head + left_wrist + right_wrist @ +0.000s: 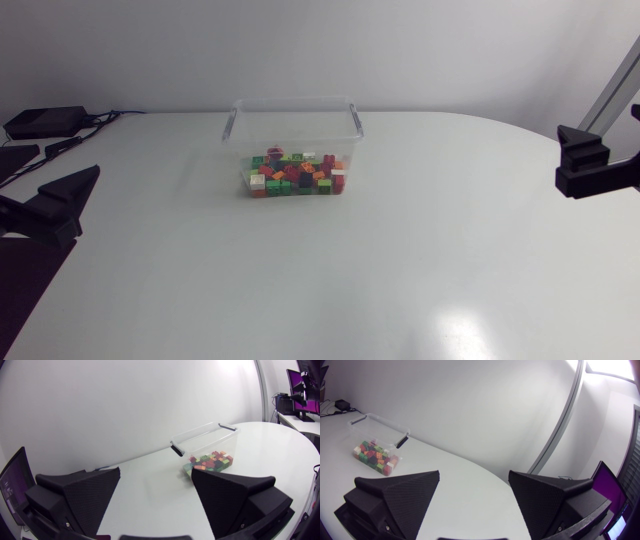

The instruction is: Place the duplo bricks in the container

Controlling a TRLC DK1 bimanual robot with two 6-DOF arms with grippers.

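Evidently the work is at or near its end: every one of the duplo bricks (210, 462) that I can see lies in a mixed heap on the floor of the clear container (200, 435), and none shows on the bare table (400, 280).

The left gripper (156, 470) has its two wedge fingers wide apart with nothing between them. The container stands well ahead of them, out past the tip of the right-hand finger. The right gripper (474, 472) is likewise spread and empty. From there the container sits far ahead, beyond the tip of its left-hand finger. Both arms are moving in the air at the table's sides, well apart from the container.

As to handling, I judge the bricks to be light, stiff and hard, in no danger from a firm squeeze. Their smooth moulded sides are probably a little slippery against the fingers. A brick is best taken across two flat opposite walls, the fingers square to them, not over the studded top, where the grip would rock. Picked from the heap, one brick would likely drag its neighbours.

The container looks thin-walled and light, so a finger pushing on its rim would probably flex it or slide it across the smooth table. The dark clips (176, 450) at its ends seem the firmest hold.
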